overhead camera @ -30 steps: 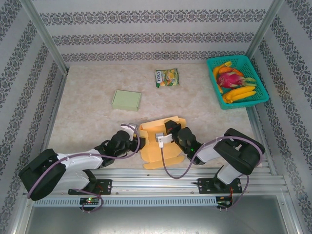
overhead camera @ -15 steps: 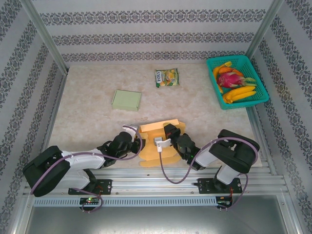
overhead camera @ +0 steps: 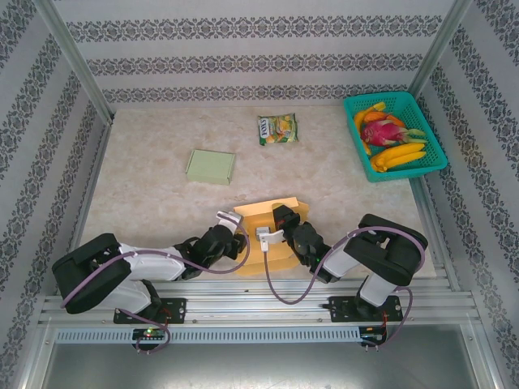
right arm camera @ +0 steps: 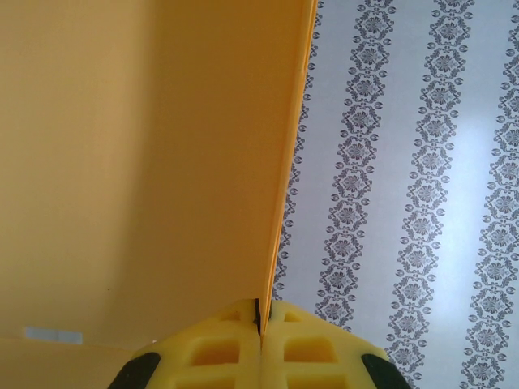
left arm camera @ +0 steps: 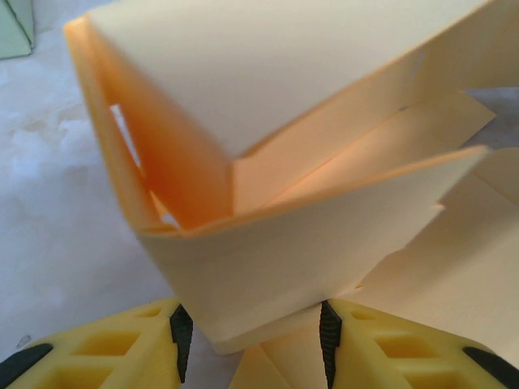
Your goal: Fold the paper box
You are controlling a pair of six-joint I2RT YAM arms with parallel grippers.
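Checking in mid-fold: the orange-yellow paper box (overhead camera: 274, 235) sits at 6 o'clock on the marble-look surface (overhead camera: 146, 194), between the two arms. The right end effector (right arm camera: 261, 318) is fully closed, pinching one thin upright panel by its edge. The left end effector (left arm camera: 251, 328) is about half open with its pads apart at the box's folded corner, which doesn't look like a grip to me. I'd call it roughly halfway: a couple of walls stand up, but the flaps are loose and splayed, nothing tucked or closed.
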